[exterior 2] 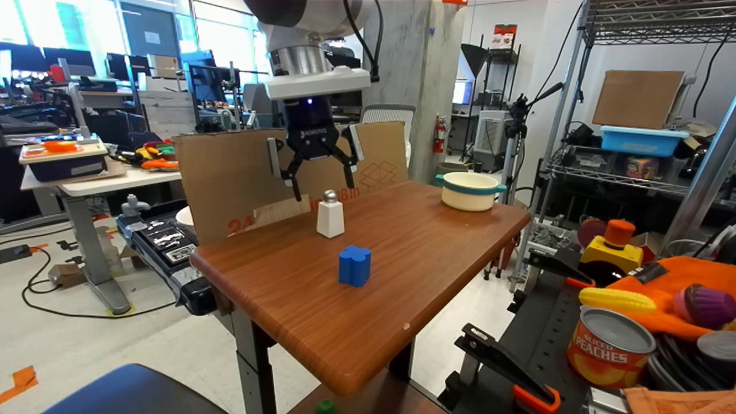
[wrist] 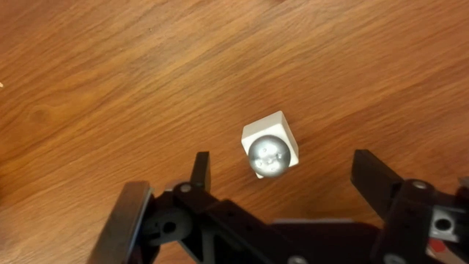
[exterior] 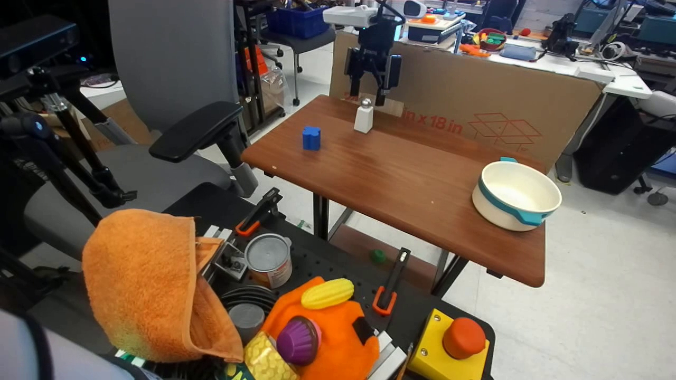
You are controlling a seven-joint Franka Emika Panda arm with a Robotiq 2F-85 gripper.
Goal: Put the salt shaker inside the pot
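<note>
Wrist view crops hand (wrist: 281,153): released, spread wide. Worktop (exterior: 401,169): 1 salt shaker (exterior: 364,119) near edge facing cardboard (exterior: 449,79), 1 pot (exterior: 516,194) by short edge, 1 blue block (exterior: 311,138).

I see the salt shaker (exterior 2: 330,218) standing up on the brown counter (exterior: 396,169). It is white, with flat sides and a round, silver top. The open, cream pot (exterior 2: 468,201) sits well apart, near one end, with a blue-green band and handles.
</note>
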